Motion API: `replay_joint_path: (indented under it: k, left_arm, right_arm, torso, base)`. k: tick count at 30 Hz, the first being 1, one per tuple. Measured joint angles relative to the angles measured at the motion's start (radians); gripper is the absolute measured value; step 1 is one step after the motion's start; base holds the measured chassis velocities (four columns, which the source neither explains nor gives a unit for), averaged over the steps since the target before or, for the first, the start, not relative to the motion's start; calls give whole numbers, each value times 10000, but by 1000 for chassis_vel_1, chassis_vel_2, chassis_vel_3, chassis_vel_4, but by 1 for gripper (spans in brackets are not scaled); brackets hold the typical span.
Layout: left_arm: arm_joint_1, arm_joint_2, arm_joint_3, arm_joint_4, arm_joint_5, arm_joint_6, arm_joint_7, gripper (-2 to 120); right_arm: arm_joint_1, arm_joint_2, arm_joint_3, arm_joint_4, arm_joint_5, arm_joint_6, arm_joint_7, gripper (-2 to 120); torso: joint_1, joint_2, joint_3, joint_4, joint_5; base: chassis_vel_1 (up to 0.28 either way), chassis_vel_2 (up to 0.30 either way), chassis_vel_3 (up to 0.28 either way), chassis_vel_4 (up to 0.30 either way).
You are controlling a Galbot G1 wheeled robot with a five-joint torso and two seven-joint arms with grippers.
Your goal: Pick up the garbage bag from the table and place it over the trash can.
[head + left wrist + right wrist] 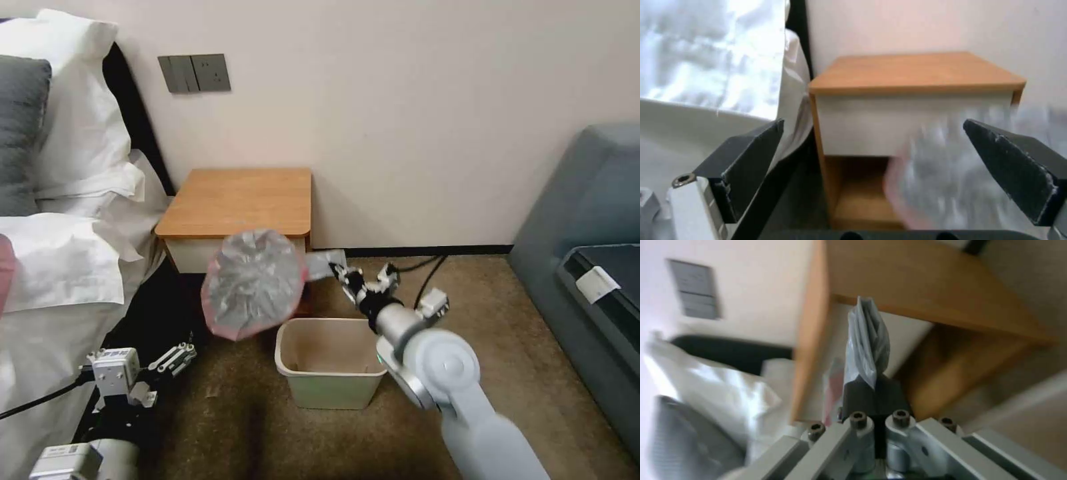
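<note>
Crinkly grey garbage bag (253, 283) hangs ballooned beside right gripper (340, 270), which pinches one corner above the trash can (330, 363). Risk: thin film slips, mouth stays unopened. Left gripper (177, 359) spread, idle.

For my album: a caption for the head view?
Right gripper holds the garbage bag beside the trash can.

Pinched flat between the right claw's (873, 386) matt black pads, the garbage bag (253, 283) is thin, crinkly, translucent grey plastic with a glossy sheen and a pink-red rim. Behind that claw the nightstand (240, 200) has a smooth light-brown wood top. Below the claw stands the trash can (330, 367), smooth cream-white plastic, on rough brown carpet (233, 427).
</note>
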Motion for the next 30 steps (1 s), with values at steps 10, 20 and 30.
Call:
replay_joint_path:
  k: [10, 20, 30]
  left_arm:
    - [-135, 26, 17, 0, -18, 3, -5, 100]
    - [-223, -52, 64, 0, -5, -2, -5, 100]
    - [-307, -54, 116, 0, 12, -16, -5, 100]
  right_arm:
    - [-1736, -568, 396, 511, -573, -138, -96, 0]
    - [-2291, -471, 455, 694, -1209, -411, 697, 32]
    - [-2601, -538, 575, 1320, -1197, -452, 1347, 65]
  torso:
    - [0, 0, 0, 0, 0]
    - [0, 0, 0, 0, -1]
    - [0, 0, 1, 1, 0]
  base:
    - [0, 0, 0, 0]
    - [0, 0, 0, 0]
    - [0, 0, 0, 0]
